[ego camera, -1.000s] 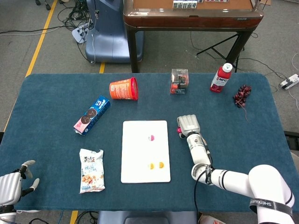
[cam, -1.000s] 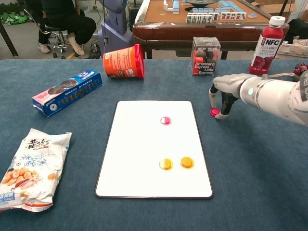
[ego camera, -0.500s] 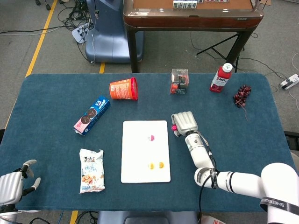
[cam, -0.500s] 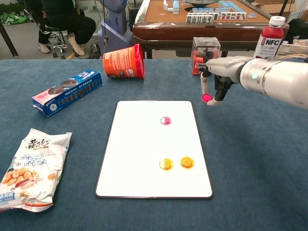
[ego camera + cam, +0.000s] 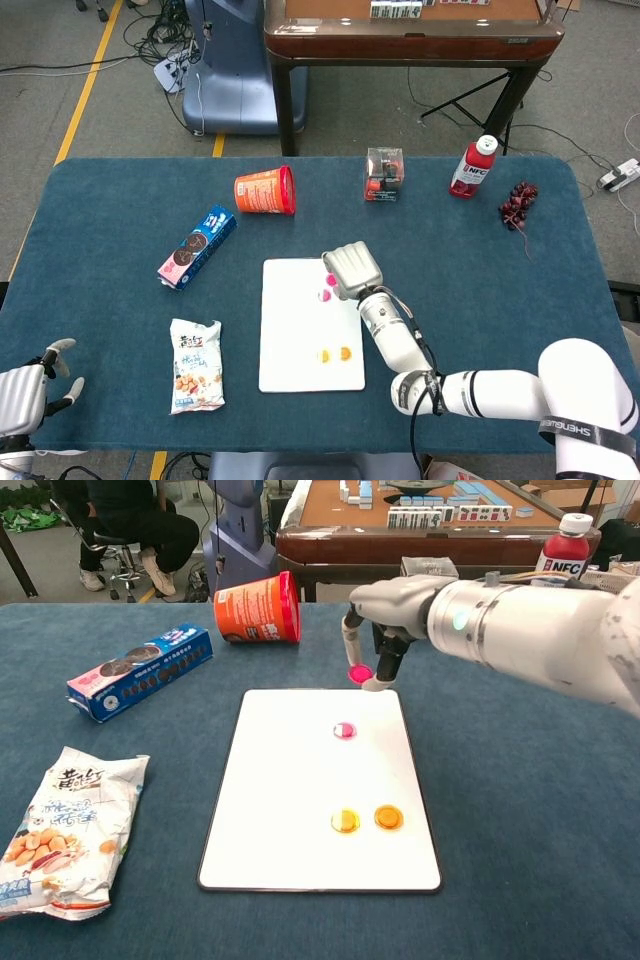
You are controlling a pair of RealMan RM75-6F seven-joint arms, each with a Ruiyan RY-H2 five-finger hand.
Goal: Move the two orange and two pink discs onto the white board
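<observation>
Since it is only pinched: right hand (image 5: 385, 620) holds small round pink plastic disc (image 5: 359, 673) above far edge of flat white rectangular board (image 5: 300, 810).
Risk: disc may slip onto the table.
Left hand (image 5: 25, 392): empty, fingers apart.

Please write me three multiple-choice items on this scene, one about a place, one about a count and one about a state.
1. Where does the orange cup lie?
A. on its side beyond the white board's far left corner
B. upright on the board
C. on the snack bag

2. How many discs lie flat on the white board?
A. one
B. three
C. four

3. What is the right hand doing?
A. resting open on the cloth
B. pinching a pink disc
C. gripping the red bottle

Answers:
1 A: the cup is tipped over on the blue cloth, behind the board.
2 B: one pink disc and two orange discs lie there.
3 B: the held pink disc sits between its fingertips, at the board's far edge.
</observation>
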